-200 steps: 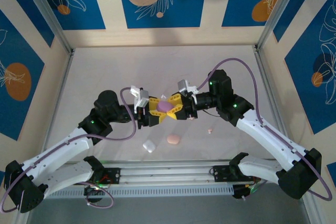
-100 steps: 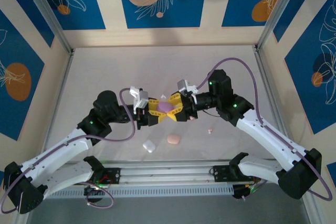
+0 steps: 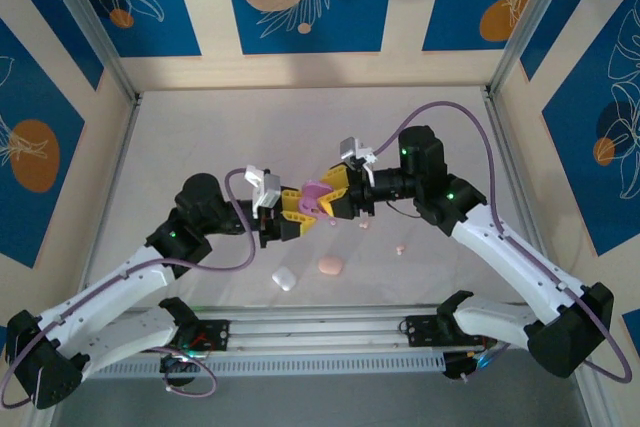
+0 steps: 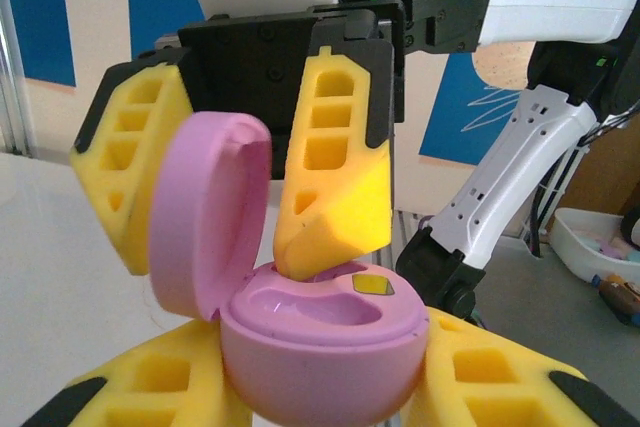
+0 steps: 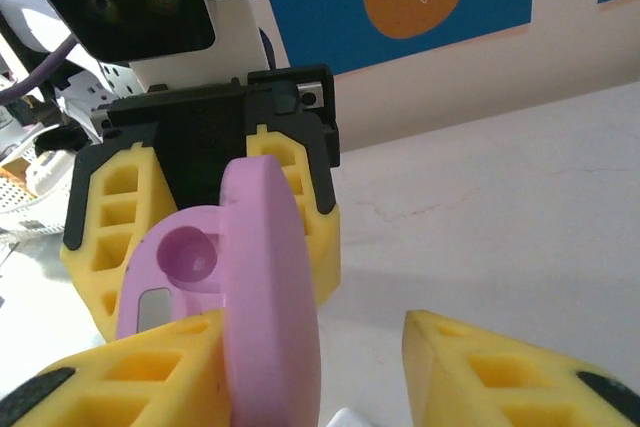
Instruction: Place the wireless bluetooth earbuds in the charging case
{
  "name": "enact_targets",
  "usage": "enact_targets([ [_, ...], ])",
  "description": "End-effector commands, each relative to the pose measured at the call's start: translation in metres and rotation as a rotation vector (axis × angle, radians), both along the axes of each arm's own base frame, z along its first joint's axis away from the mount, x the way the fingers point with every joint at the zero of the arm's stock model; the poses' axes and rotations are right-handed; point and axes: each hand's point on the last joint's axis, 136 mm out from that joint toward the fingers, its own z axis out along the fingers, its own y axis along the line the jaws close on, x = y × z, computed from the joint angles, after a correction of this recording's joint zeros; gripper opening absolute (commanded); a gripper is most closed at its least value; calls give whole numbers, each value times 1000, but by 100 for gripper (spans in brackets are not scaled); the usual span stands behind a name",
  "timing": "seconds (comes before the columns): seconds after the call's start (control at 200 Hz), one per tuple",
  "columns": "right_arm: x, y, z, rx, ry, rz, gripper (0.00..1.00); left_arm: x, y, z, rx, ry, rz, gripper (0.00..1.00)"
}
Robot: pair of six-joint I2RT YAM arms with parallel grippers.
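We show the left gripper clamping the lilac charging case aloft, lid between the right gripper's half-spread fingers, earbuds on the table at 5 o'clock; over-levering could strain the hinge.

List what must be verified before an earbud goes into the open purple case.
1. Grip: the purple case is clamped in the left claw: ok.
2. Access: the lid is swung open and stands upright: ok.
3. Room: the well that can be seen is empty: ok.
4. Clearance: the right claw is not off the case; one of its fingers rests on the open top, jaws open: not ok.
5. Payload: neither claw holds a bud; a pink earbud lies on the table: not ok.
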Motion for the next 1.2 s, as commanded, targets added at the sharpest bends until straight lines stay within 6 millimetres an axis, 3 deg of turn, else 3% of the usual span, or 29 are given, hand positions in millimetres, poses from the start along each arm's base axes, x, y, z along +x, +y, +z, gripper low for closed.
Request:
enact_targets([
  [0.0, 7, 1, 3, -19, -55, -55, 40, -12, 1, 15, -54, -44, -50, 17],
  [0.245, -6, 3, 16, 15, -80, 7, 32, -9, 2, 8, -35, -34, -26, 21],
  [0.585, -6, 7, 21, 23, -89, 22, 32, -10, 1, 6, -28, -24, -40, 21],
  [0.705, -5, 8, 23, 28, -88, 22, 38, -9, 1, 3, -21, -23, -35, 21],
  [0.92, -3, 9, 20, 10, -76, 24, 22, -9, 2, 3, -23, -28, -29, 22],
  [1.03, -5, 9, 19, 5, -78, 30, 14, -7, 2, 3, -23, -32, -17, 30],
  [1.191, -3, 9, 22, 13, -106, 18, 11, 0, 2, 2, -34, -10, 19, 44],
])
